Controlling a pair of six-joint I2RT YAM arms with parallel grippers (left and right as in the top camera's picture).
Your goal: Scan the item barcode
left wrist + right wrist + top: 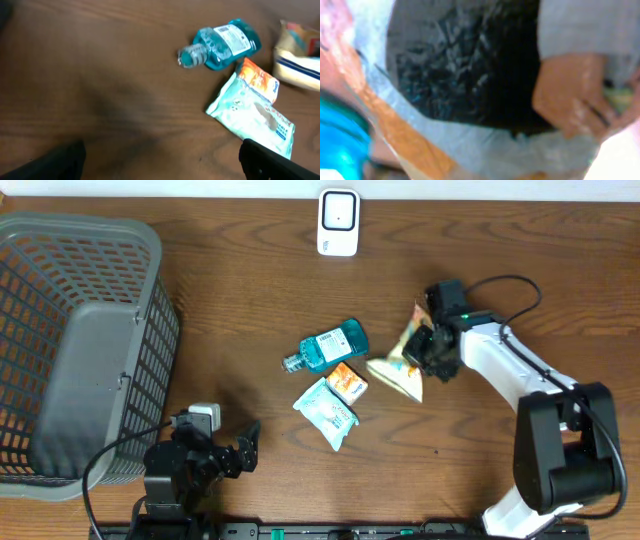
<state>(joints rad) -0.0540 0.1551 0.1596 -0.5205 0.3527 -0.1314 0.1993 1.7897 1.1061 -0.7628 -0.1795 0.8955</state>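
The right gripper (421, 352) has its jaws closed on a crinkly snack packet (397, 374), which sits just toward 3 o'clock from the middle of the tabletop (230, 300). Blurred foil fills the wrist view (nothing legible there). Behind the jaws, the white right arm (500, 365) bends back toward its base at 5 o'clock. The left gripper (243, 452) sits low at 7 o'clock, jaws spread wide and empty, pointing toward a blue mouthwash bottle (325, 348), an orange sachet (347, 383) and a wipes pack (327, 412) at the centre. The scanner (338, 222) stands at 12 o'clock.
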